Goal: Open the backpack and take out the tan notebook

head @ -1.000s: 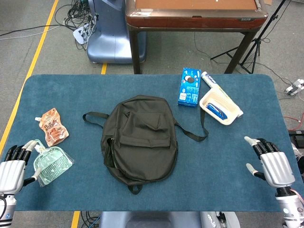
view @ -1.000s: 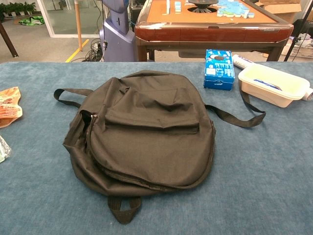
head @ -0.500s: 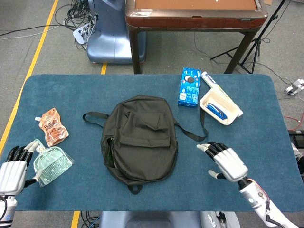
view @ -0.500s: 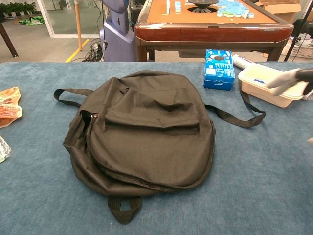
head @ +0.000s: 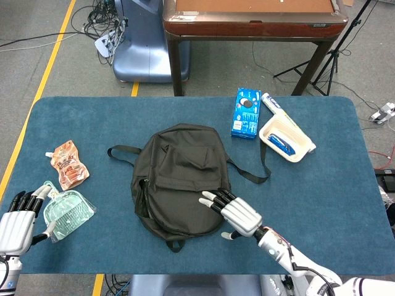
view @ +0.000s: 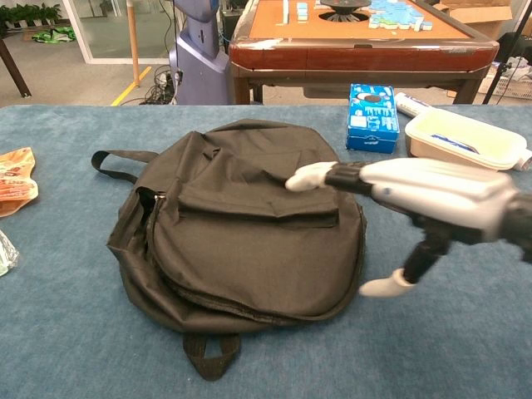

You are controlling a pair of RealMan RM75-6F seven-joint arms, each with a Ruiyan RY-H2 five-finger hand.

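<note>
A black backpack (head: 179,179) (view: 241,233) lies flat in the middle of the blue table, zipped, with its front pocket facing up and its carry loop toward me. No tan notebook shows. My right hand (head: 237,214) (view: 432,195) hovers over the backpack's near right edge, fingers spread and pointing left, holding nothing. My left hand (head: 17,219) stays at the table's near left corner, fingers apart and empty, beside a green packet (head: 68,213).
A brown snack pouch (head: 69,165) lies at the left. At the back right sit a blue box (head: 246,113), a white tube (head: 274,106) and a cream tray (head: 285,139). One strap (head: 250,174) trails right of the backpack. A wooden table (head: 253,18) stands behind.
My right hand has swept left from the table's near right corner to the backpack's right edge. The left hand has barely shifted. The backpack has not moved.
</note>
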